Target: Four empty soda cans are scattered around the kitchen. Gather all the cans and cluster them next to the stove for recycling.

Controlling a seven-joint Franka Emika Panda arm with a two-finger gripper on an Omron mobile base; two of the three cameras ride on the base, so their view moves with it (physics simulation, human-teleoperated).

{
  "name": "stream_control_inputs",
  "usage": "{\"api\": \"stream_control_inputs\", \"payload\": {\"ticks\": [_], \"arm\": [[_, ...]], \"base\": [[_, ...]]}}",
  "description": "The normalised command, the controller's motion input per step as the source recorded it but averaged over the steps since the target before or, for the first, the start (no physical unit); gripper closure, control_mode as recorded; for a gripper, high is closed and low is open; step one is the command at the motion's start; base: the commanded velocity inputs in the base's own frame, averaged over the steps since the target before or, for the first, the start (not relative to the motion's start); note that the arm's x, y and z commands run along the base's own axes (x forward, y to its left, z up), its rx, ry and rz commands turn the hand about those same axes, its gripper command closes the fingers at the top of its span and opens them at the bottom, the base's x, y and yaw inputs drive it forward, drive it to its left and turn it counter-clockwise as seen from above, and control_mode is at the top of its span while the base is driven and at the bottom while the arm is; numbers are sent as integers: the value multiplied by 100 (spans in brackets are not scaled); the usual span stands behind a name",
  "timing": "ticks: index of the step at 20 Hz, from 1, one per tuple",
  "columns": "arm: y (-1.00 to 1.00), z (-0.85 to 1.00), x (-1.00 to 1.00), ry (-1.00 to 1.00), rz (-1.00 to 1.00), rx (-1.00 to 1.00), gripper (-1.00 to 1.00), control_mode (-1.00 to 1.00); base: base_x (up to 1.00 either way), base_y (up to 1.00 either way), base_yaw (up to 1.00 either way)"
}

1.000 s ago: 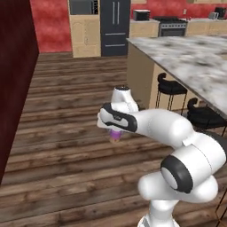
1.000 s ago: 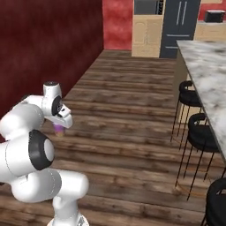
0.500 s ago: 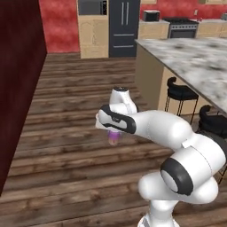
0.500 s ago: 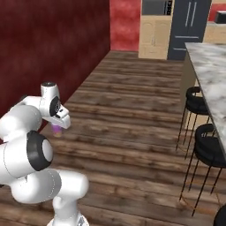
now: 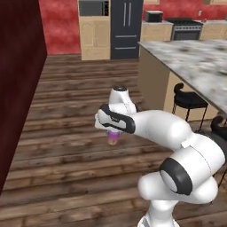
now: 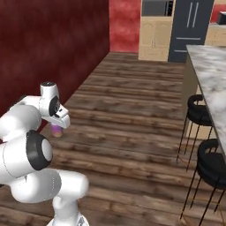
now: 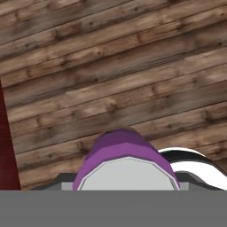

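**Purple can in hand, stove far across the room**

We carry the purple can (image 5: 114, 137) in the gripper (image 5: 113, 133), which hangs under the folded arm, low and close to our own body over the wood floor (image 5: 66, 146). In the hand view the can (image 7: 126, 162) sits right against the camera, its silver top toward us and its purple wall below, so we judge the jaws are clamped on its sides rather than standing free. Tucking the arm in like this makes sense for travel: the load stays near the base and is less likely to swing or clip something.

The stove (image 5: 186, 27) stands at the far wall, beyond the marble counter (image 5: 195, 62) and its black stools (image 5: 188, 99), well apart from us. The can is therefore nowhere near its spot yet. We judge this to be the transport step, with the placing beside the stove not yet begun. The counter corner is what we would watch while passing.
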Motion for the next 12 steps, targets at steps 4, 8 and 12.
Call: {"api": "stream_control_inputs", "payload": {"ticks": [4,8,12], "arm": [[0,0,0,0,0,0,100,100],[0,0,0,0,0,0,100,100],[0,0,0,0,0,0,100,100]], "base": [[62,-25,0],[57,-23,0],[53,-21,0]]}}
